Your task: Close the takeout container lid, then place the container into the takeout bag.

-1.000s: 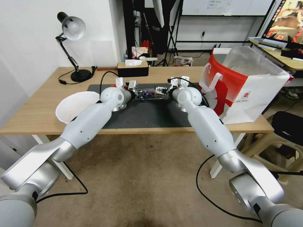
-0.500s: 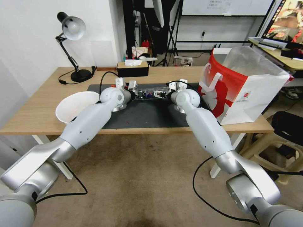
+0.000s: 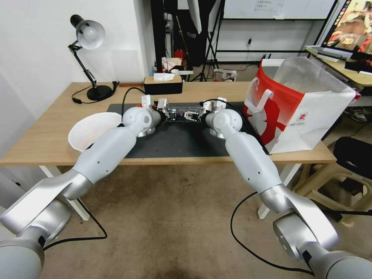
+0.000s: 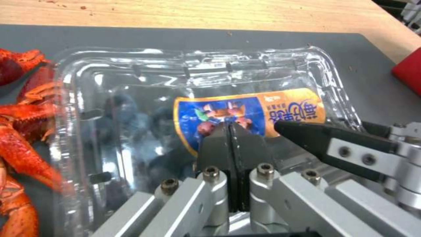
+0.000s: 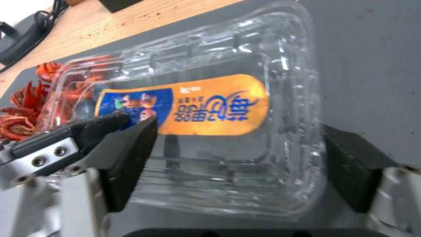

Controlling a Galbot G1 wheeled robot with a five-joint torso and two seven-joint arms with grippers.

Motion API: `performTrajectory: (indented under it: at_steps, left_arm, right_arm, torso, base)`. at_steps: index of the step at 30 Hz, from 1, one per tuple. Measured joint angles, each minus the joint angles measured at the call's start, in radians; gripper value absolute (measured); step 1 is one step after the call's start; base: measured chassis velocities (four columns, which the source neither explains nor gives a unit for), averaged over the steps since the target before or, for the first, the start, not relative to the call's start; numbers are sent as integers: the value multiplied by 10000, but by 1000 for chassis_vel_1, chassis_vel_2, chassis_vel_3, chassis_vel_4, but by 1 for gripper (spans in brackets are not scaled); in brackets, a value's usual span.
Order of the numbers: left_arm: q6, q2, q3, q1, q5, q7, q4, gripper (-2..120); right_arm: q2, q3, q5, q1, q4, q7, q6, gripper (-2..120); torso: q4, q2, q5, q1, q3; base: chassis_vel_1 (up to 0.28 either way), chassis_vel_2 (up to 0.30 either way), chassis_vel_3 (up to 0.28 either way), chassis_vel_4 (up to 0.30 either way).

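The container (image 3: 182, 113) lies on the dark mat (image 3: 178, 141) near the middle of the table (image 3: 46, 139), between the two wrists, with the bag (image 3: 298, 104) standing open well off to the robot's right. The lid (image 5: 210, 108) is down over the base, its orange and blue sticker (image 4: 250, 113) facing up and blueberries showing dimly through the plastic.

The left gripper (image 4: 231, 131) has its fingers pressed together, tips resting on the lid over the sticker. The right gripper (image 5: 236, 144) is spread wide, one finger over the lid and the other beyond the box's right end, not yet squeezing it; its near finger (image 4: 324, 138) reaches in just beside the left tips. Red crayfish (image 4: 22, 108) lie against the box on the far side from the bag.

The step in hand looks like seating the lid. To do it well, I judge the left tips should push straight down near the rim, not the soft middle, while the right fingers close evenly on the right end so the thin plastic neither slides nor buckles; the two grippers are close enough to collide.

Against the earlier head pictures, the right wrist has moved inward toward the left, and the stretch of box visible between the wrists has shrunk; the left arm, bag and white bowl (image 3: 93, 130) are unchanged
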Motion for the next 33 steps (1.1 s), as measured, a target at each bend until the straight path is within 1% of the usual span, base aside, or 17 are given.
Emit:
performTrajectory:
  at_steps: [3, 4, 7, 8, 10, 11, 12, 13, 14, 15, 16, 18, 19, 21, 24, 30, 33]
  left_arm:
    - [0, 25, -7, 0, -7, 0, -13, 0]
    - [0, 25, -7, 0, -7, 0, -13, 0]
    - [1, 31, -13, 12, -9, 0, -50, 0]
    - [1, 31, -13, 12, -9, 0, -50, 0]
    - [3, 31, -15, 18, -10, -3, -63, 0]
    - [3, 31, -15, 18, -10, -3, -63, 0]
    - [4, 32, -15, 21, -10, -5, -66, 0]
    - [7, 28, -16, 26, -11, -15, -67, 0]
    - [7, 19, -15, 27, -10, -24, -66, 0]
    - [7, 14, -15, 28, -10, -27, -66, 0]
    - [7, 14, -15, 28, -10, -27, -66, 0]
    - [10, 3, -9, 28, -10, -33, -66, 0]
    - [10, 3, -9, 28, -10, -33, -66, 0]
    - [12, -3, 1, 14, -10, -42, -51, 0]
    - [14, 17, 2, 1, -11, -43, -50, 0]
    - [22, 51, -191, -24, -83, -46, -58, 0]
    - [31, 161, -284, -22, -153, -67, -221, 0]
  right_arm:
    - [16, 31, 7, -39, -6, 79, 12, 68]
    - [16, 31, 7, -39, -6, 79, 12, 68]
    - [-29, 26, 21, -63, 51, 148, 18, 52]
    - [-29, 26, 21, -63, 51, 148, 18, 52]
    - [-77, -3, 44, -63, 110, 212, 20, 44]
    - [-77, -3, 44, -63, 110, 212, 20, 44]
    - [-96, -10, 54, -63, 126, 244, 22, 41]
    - [-127, -16, 73, -64, 150, 292, 29, 33]
    - [-153, -19, 86, -68, 179, 325, 41, 28]
    - [-167, -21, 92, -71, 187, 336, 49, 25]
    - [-167, -21, 92, -71, 187, 336, 49, 25]
    - [-200, -23, 97, -79, 198, 357, 65, 13]
    - [-200, -23, 97, -79, 198, 357, 65, 13]
    - [-230, -16, 98, -91, 201, 372, 84, 4]
    - [-255, -14, 99, -109, 213, 389, 99, 2]
    - [-290, 18, 99, -169, 247, 411, 143, 2]
    - [-344, 37, 115, -222, 310, 428, 150, 2]
  torso:
    - [0, 0, 0, 1, 0]
    - [0, 0, 0, 1, 0]
    - [-1, 0, 0, 0, 0]
    - [-1, 0, 0, 0, 0]
    - [-1, 0, 0, 0, 0]
    - [-1, 0, 0, 0, 0]
    - [-1, 0, 0, 0, 0]
    - [0, 0, 0, 0, 0]
    - [0, 0, 0, 0, 0]
    - [0, 0, 1, 0, 0]
    - [0, 0, 1, 0, 0]
    - [-1, 0, 1, 0, -1]
    - [-1, 0, 1, 0, -1]
    - [0, 0, 1, -1, 0]
    - [1, 0, 0, -1, -1]
    - [0, 0, 0, -1, -1]
    - [1, 0, 0, -1, -1]
  base:
    - [0, 0, 0, 0]
    - [0, 0, 0, 0]
    - [0, 0, 0, 0]
    - [0, 0, 0, 0]
    - [0, 0, 0, 0]
    - [0, 0, 0, 0]
    - [0, 0, 0, 0]
    - [0, 0, 0, 0]
    - [0, 0, 0, 0]
    - [0, 0, 0, 0]
    - [0, 0, 0, 0]
    - [0, 0, 0, 0]
    - [0, 0, 0, 0]
    - [0, 0, 0, 0]
    - [0, 0, 0, 0]
    - [0, 0, 0, 0]
    - [0, 0, 0, 0]
